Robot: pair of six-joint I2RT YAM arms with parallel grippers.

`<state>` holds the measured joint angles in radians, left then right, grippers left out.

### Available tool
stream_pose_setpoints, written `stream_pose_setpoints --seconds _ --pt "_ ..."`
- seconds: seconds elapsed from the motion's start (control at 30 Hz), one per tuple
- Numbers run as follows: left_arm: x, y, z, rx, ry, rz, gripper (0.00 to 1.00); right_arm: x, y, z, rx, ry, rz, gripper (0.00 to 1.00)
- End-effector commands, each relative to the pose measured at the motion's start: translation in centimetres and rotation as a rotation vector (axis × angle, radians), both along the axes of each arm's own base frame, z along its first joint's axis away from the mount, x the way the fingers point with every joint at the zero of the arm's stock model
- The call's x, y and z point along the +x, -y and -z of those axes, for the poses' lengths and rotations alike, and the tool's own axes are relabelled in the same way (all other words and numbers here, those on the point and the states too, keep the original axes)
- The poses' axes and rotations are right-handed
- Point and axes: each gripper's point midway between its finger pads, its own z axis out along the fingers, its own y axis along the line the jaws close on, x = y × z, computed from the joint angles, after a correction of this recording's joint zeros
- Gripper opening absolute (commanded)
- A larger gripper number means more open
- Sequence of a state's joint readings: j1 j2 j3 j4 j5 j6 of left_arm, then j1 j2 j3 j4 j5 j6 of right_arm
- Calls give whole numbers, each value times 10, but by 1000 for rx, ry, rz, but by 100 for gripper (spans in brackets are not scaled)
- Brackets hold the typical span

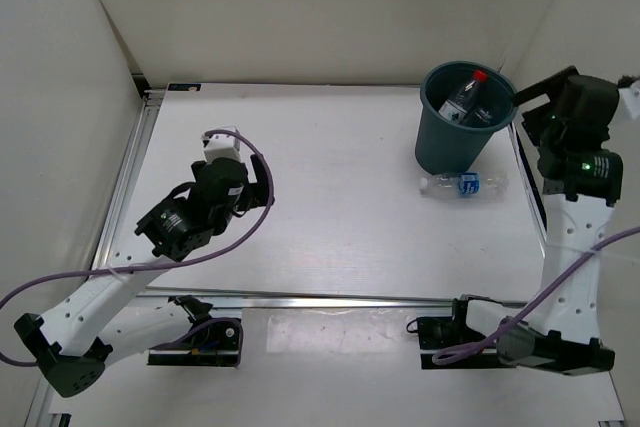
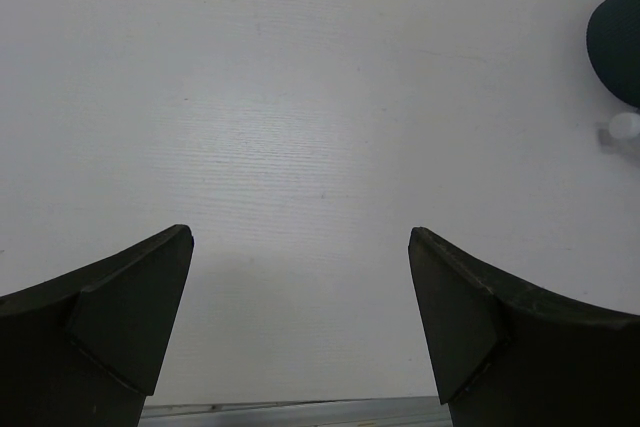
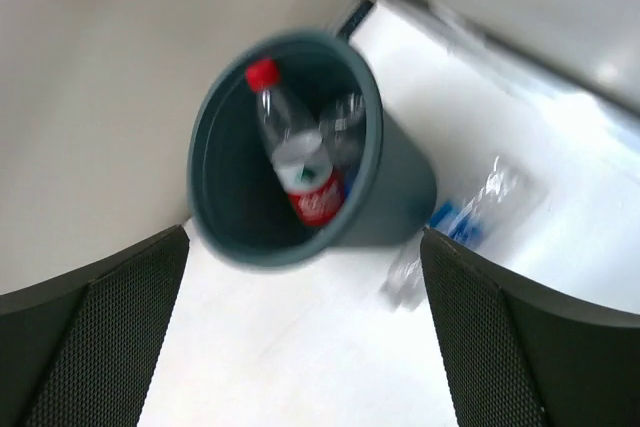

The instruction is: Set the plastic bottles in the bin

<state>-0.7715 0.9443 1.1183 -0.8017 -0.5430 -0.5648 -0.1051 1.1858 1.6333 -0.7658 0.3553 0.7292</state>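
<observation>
red-labelled bottle [image 3: 300,162] in bin [image 3: 225,197], right wrist

Bottles [image 1: 467,97] lean inside the bin [image 1: 436,147], far right on the table [image 1: 330,177]; a loose bottle [image 1: 462,185] lies just before it.

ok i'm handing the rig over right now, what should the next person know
Left end effector: open, empty, over bare table, away from the bin.
Right end effector: open, empty, raised beside the bin.
Done: red-capped bottle in the bin, apparently with a second clear bottle.
To do: blue-labelled bottle lies on its side on the table by the bin's near side; pick it up, drop it in.
</observation>
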Motion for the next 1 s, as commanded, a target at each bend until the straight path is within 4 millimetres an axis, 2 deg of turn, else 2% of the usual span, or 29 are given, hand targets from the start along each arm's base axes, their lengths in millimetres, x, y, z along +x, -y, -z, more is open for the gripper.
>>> stream_pose_setpoints --seconds 0.0,0.03,0.07,0.1,0.13,0.2,0.23,0.27,0.3,0.33,0.37,0.43,0.57,0.63,0.7,0.83,0.87,0.9,0.93,0.97 --pt "6 2 5 -4 15 -11 100 -26 -21 50 356 -130 73 100" --pt "7 3 11 -1 -1 -17 100 -42 -24 58 441 -137 119 100" --pt "7 4 11 -9 -2 -21 100 -48 -25 68 490 -138 131 100" --pt "6 3 16 -1 -10 -21 100 -64 -23 98 543 -164 170 100" --pt "6 7 14 -24 -8 -16 100 -64 -30 106 631 -137 167 100" --pt "7 7 14 -24 -8 -16 100 -79 -31 128 729 -128 215 100" --pt "6 6 18 -18 -14 -16 100 -85 -33 158 786 -181 249 100" --pt "6 6 18 -10 -13 -12 100 -88 -32 169 837 -189 281 100" --pt "6 6 18 -10 -13 -12 100 -90 -38 185 882 -229 269 100" --pt "7 4 17 -4 -8 -23 100 -90 -39 184 892 -227 266 100" --pt "7 4 17 -4 -7 -23 100 -90 -38 197 911 -255 281 100" --pt "8 2 17 1 -3 -33 100 -86 -37 211 896 -331 262 100" --pt "5 -5 20 -8 3 -63 100 -66 -19 222 851 -418 254 100" --pt "4 -6 23 -14 0 -67 100 -56 -10 218 807 -420 247 100" --pt "3 -7 26 1 -5 -63 100 -42 0 225 797 -420 245 100" --pt "2 -4 27 -6 -13 -47 100 -27 8 241 879 -449 254 100" --pt "3 -3 30 0 -19 -48 100 -20 9 252 901 -480 255 100" --pt "3 -3 30 0 -19 -48 100 -12 14 250 910 -467 250 100" --pt "4 -2 33 9 -28 -48 100 -6 13 261 924 -512 218 100" --pt "4 -2 33 9 -28 -48 100 -1 14 263 927 -524 205 100"
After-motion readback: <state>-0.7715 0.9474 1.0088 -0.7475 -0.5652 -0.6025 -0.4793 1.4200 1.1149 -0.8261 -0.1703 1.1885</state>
